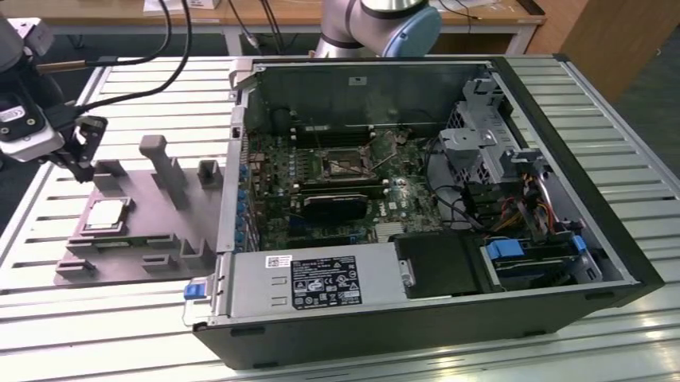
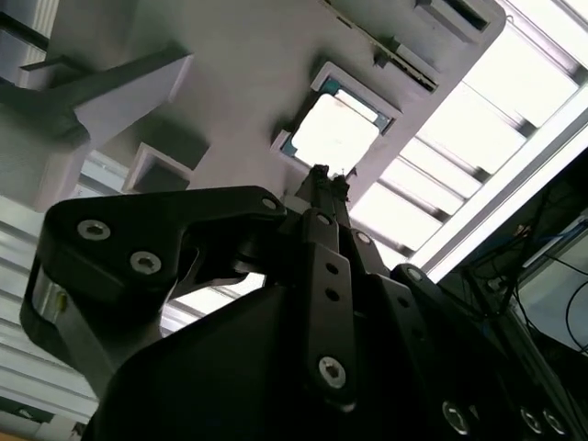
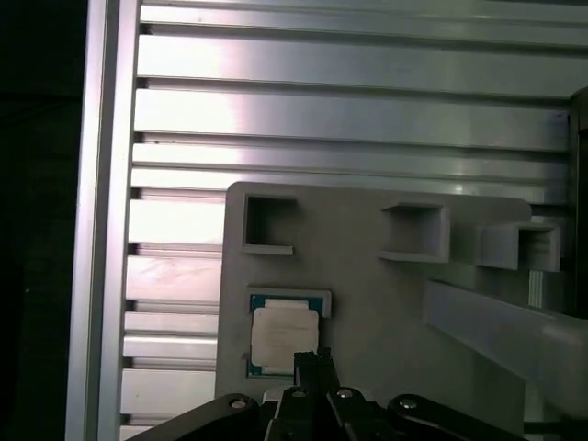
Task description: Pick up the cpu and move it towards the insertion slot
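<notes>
The gripper [image 1: 82, 169] is hovering at the exterior view's left, above the grey plastic tray [image 1: 159, 213]. In both wrist views its slim black fingers [image 2: 319, 176] are sitting pressed together, gripping nothing. The cpu [image 1: 107, 215] is lying flat in a square recess of the tray, lower in the frame than the fingertips and apart from them. In the first wrist view the fingertips [image 3: 313, 364] are lining up over one edge of the cpu [image 3: 285, 338]. Being square, the chip is offering no long axis; its matt silvery lid is showing a thin green rim. The insertion slot [image 1: 342, 164], a metal-framed socket on the green circuit board [image 1: 279, 163], is sitting well apart, toward the frame's centre, inside the open computer case [image 1: 595, 263].
</notes>
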`<act>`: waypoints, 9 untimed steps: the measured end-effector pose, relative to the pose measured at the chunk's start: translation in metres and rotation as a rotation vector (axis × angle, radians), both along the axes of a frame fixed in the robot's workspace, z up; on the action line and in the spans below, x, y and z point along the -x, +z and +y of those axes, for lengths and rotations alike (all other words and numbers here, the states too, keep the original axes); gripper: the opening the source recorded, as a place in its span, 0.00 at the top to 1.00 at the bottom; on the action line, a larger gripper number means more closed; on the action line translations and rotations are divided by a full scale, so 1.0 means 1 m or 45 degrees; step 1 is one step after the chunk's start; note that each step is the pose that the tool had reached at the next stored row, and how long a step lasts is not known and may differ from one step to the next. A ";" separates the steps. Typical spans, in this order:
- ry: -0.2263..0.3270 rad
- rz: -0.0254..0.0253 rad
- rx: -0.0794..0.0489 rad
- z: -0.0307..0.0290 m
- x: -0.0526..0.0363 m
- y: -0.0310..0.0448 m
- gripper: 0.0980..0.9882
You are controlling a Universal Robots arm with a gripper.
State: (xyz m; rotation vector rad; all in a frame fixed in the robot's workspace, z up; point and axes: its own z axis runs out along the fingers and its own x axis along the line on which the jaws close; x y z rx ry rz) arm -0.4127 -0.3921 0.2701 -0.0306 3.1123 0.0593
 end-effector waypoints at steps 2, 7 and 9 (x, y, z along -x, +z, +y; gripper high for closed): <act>0.000 -0.0033 0.000 -0.0002 0.0008 -0.0038 1.00; 0.000 -0.0096 0.000 -0.0006 0.0027 -0.0129 1.00; 0.000 -0.0109 0.000 -0.0007 0.0037 -0.0165 1.00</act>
